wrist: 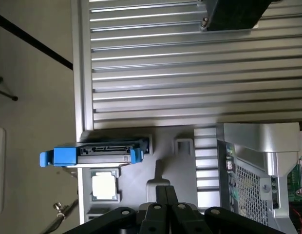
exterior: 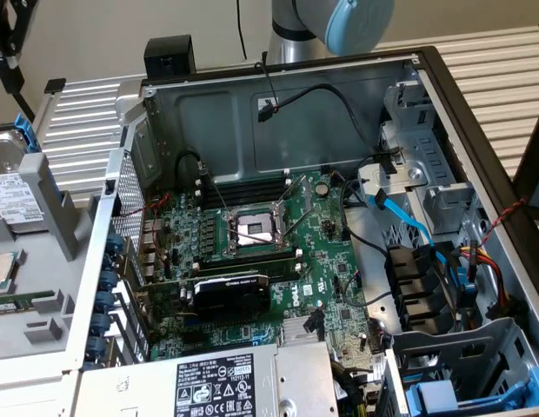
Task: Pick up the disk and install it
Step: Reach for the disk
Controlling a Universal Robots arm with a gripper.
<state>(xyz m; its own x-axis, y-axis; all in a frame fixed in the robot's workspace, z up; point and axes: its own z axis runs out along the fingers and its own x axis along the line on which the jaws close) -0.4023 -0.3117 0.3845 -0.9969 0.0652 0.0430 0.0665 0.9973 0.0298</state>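
Note:
The disk (wrist: 95, 153) stands on its edge in a slot of a grey holder (wrist: 190, 170) beside the open computer case (wrist: 258, 170). Its bright blue carrier frame sticks out at both ends. In the exterior view the disk (exterior: 9, 191) is at the far left, its silver face and white label showing and the blue frame at its top. My gripper (wrist: 165, 197) hangs above the holder, a short way off the disk, shut with nothing between its fingers. Part of my arm (exterior: 339, 22) rises behind the case.
A processor chip (wrist: 104, 185) lies in the holder next to the disk. Inside the case (exterior: 278, 130) are the motherboard (exterior: 252, 252), the grey power-supply box (exterior: 226, 387), loose cables and a drive bay holding another blue-framed drive (exterior: 452, 395). A ribbed metal tabletop (wrist: 190, 63) lies around them.

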